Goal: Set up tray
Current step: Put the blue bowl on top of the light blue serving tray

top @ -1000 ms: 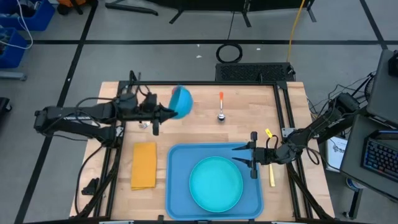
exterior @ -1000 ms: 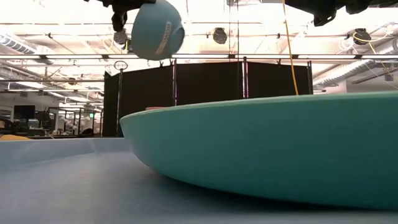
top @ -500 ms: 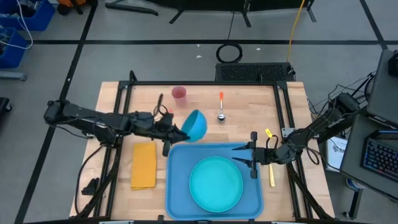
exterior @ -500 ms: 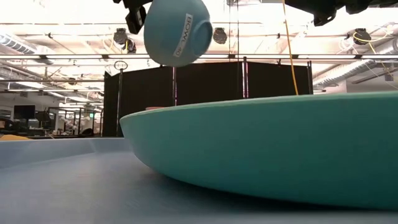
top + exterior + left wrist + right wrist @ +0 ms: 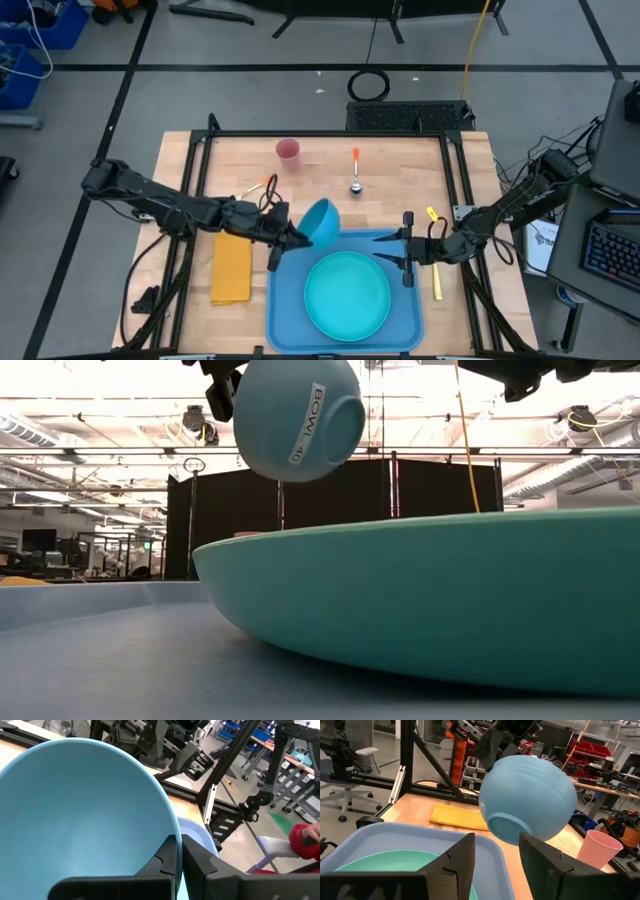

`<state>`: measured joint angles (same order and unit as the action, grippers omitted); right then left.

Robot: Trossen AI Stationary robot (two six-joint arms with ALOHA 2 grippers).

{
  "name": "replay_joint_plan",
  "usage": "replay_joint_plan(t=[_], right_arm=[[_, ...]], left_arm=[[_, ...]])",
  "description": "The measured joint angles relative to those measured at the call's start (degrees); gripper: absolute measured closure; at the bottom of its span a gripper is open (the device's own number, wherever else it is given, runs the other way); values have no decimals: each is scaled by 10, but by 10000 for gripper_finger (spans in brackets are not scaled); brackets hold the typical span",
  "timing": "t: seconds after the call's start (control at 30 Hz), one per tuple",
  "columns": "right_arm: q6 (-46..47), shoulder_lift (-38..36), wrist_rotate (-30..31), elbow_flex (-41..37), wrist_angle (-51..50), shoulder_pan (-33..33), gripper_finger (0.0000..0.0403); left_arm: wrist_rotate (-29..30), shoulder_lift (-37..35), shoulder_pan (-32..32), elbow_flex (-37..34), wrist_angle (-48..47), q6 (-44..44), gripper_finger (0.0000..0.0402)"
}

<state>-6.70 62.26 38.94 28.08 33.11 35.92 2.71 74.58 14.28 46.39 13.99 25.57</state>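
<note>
High view: left tool (image 5: 293, 236), pinching blue bowl (image 5: 320, 221) rim, has carried it from desk's far side to tray (image 5: 285, 300) corner; right tool (image 5: 405, 250) spread, waiting.

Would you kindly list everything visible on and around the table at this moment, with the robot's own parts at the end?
tray: one, blue, near middle of the table.
plate: one, teal, lying in the tray.
bowl: one, light blue, held in the air over the tray's far left corner.
napkin: one, yellow-orange, flat on the table left of the tray.
cup: one, pink, far side of the table.
spoon: one, orange handle, right of the cup.
left gripper: shut on the bowl's rim.
right gripper: open, over the tray's right edge.
</note>
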Motion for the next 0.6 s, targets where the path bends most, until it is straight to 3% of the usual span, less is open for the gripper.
replay_joint_plan(t=[0.4, 0.6], right_arm=[[-2, 0, 0, 0, 0, 0, 261], [-2, 0, 0, 0, 0, 0, 261]], left_arm=[[-1, 49, 31, 0, 32, 20, 394], [3, 65, 39, 34, -15, 10, 394]])
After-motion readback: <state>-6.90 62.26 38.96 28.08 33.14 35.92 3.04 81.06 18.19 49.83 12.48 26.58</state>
